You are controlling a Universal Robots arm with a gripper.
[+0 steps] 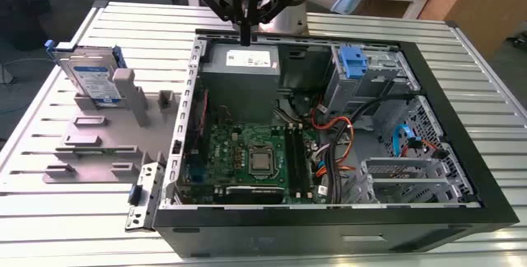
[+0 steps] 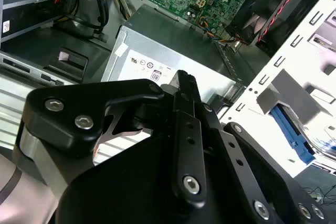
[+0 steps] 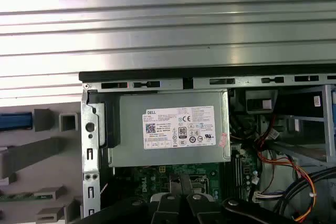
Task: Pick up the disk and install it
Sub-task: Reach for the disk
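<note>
Gripper [image 1: 245, 39], fingers together and empty, hangs over the power-supply box [image 1: 247, 61] at top centre of the exterior view, well apart from the disk [image 1: 92, 77] standing in its grey holder [image 1: 105, 120] at upper left; crossing low would likely strike the case wall [image 1: 192, 94].

Blue-framed silver disk [image 1: 87, 73] upright on edge in grey rack [image 1: 92, 136]
</note>
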